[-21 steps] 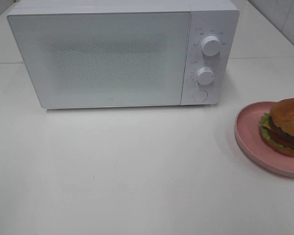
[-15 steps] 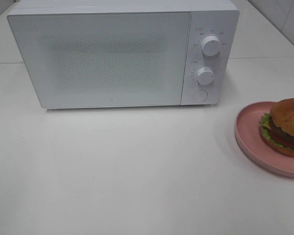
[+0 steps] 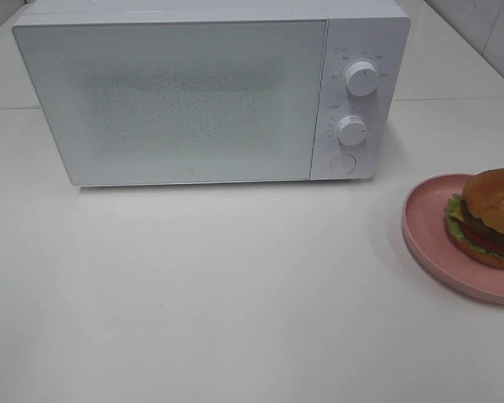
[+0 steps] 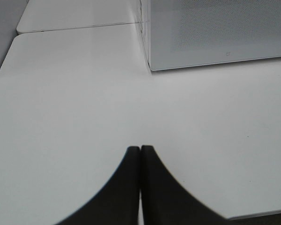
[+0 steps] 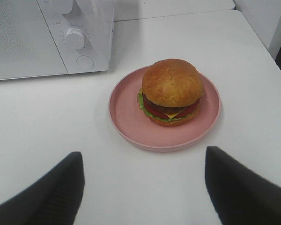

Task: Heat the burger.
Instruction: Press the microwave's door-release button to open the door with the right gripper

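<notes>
The burger (image 3: pixel 491 217) (image 5: pixel 171 91), with a golden-brown bun, lettuce, cheese and tomato, sits on a round pink plate (image 3: pixel 428 231) (image 5: pixel 126 110) at the right edge of the table. Neither arm shows in the high view. In the right wrist view my right gripper (image 5: pixel 143 185) stands open, its two dark fingers wide apart and short of the plate, nothing between them. In the left wrist view my left gripper (image 4: pixel 140 151) is shut, fingertips pressed together over bare table, a way off the microwave's corner.
A white microwave (image 3: pixel 210 92) (image 4: pixel 215 33) (image 5: pixel 37 37) stands at the back with its door closed; two knobs (image 3: pixel 360 78) and a round button (image 3: pixel 343 164) are on its right panel. A seam between tabletops (image 3: pixel 454 99) runs behind.
</notes>
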